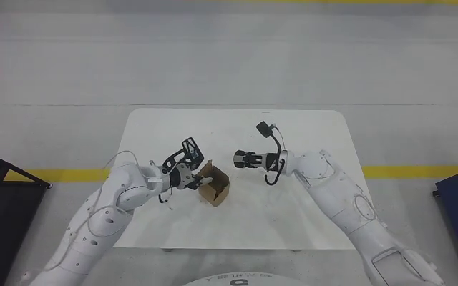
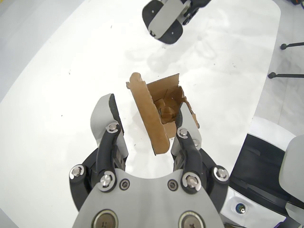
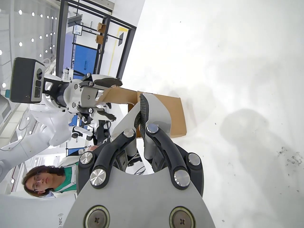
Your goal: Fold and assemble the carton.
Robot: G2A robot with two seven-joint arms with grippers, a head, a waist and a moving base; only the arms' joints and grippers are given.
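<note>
Gaping toward the left hand point(image 2: 147, 105) — carton point(image 2: 167, 96), flap point(image 2: 149, 122) between spread fingers point(image 2: 104, 112)

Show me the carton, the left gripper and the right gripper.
carton point(image 1: 215, 187), top view, on its brown side wall.
left gripper point(image 2: 147, 106), left wrist view, midway between its fingertips.
right gripper point(image 3: 142, 102), right wrist view, between its shut fingertips.

Carton point(image 1: 213, 184): plain brown cardboard. Table point(image 1: 300, 214): white, flecked with dark specks. Left gripper point(image 2: 147, 104), right gripper point(image 3: 143, 103): silver-grey metal, black textured pads, black links. Floor point(image 1: 229, 57): pale grey, crossed by yellow stripe point(image 1: 408, 171).
</note>
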